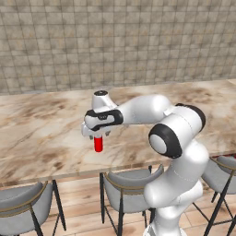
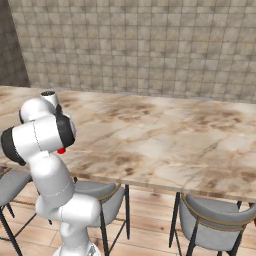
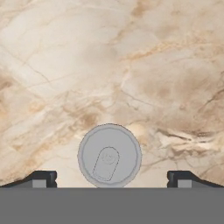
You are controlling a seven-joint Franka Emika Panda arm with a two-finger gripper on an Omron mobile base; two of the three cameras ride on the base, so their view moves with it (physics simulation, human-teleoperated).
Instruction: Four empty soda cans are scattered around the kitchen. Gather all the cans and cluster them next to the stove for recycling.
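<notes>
Can (image 1: 98,144): red, silver top, upright on marble table (image 1: 41,133), toward near edge, left of table's middle in left base view. Directly below tool (image 1: 96,134); in hand view can top (image 3: 109,155) sits centred between the two fingertips (image 3: 41,178), low in frame. In right base view just a red sliver (image 2: 61,150) showing past the arm.

Tool: wide open, holding nothing, above the can with jaws either side of it. Not touching the can as far as visible.

Step, by judgement: lining up for first pick, descent and close not yet done. Task barely started; stove not in frame.

Risks:
- Empty can, so light and thin-walled. Off-centre descent clips the rim and tips it; rolls on smooth marble, possibly off near edge onto floor.
- Uneven closing shoves the can sideways before both fingers land.
- Too high a grip, near the top rim, and it may slip out during the carry; too hard a squeeze could dent it.
- Long carry to stove on a driving base: jolts could shake a weak grip loose.

Count: cans visible 1; stools (image 1: 131,191) under near edge, three in each base view; tool 1.
</notes>
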